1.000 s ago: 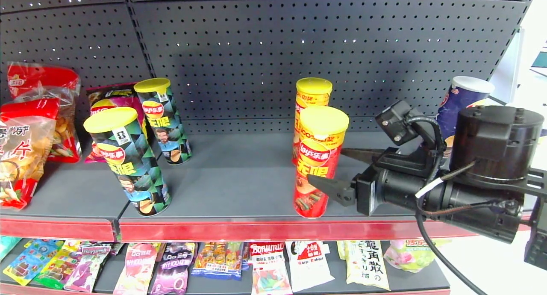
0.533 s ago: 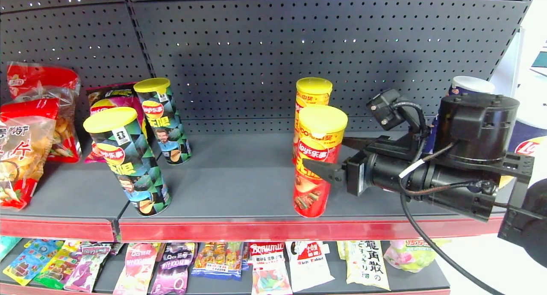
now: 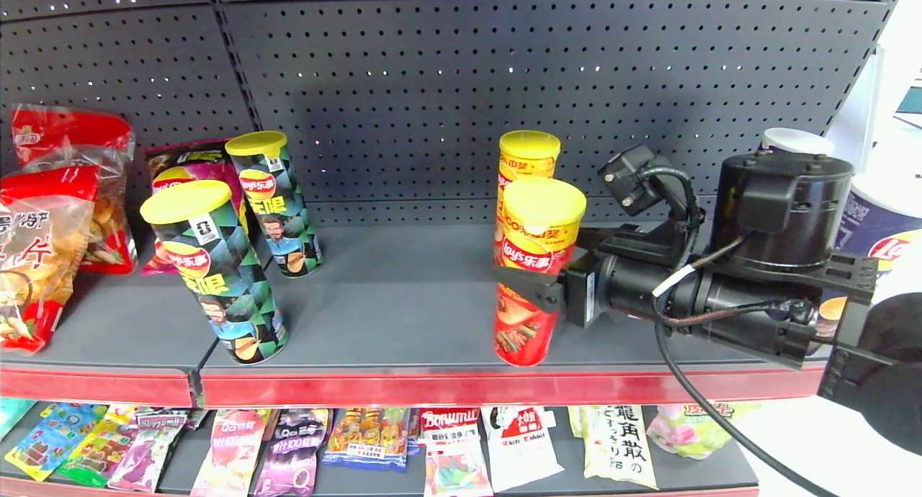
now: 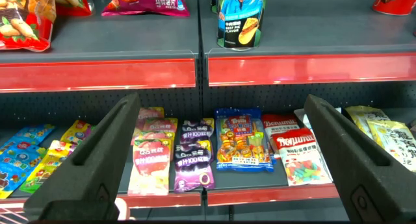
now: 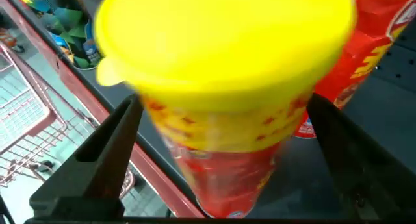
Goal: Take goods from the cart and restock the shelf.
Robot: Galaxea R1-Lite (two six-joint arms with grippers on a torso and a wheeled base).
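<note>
Right jaws wide open astride front red can [image 3: 540,220], second can [image 3: 528,155] just behind, left jaws open, empty.

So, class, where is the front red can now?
Head view: the front red can stands right of centre at the upper shelf's front edge, before the rear red can, between the right end effector's fingers.

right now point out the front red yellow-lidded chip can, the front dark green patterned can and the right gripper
front red yellow-lidded chip can [image 3: 540,248], head view, upper label
front dark green patterned can [image 3: 220,281], head view, middle of side
right gripper [image 5: 224,162], right wrist view, midway between its fingertips
</note>
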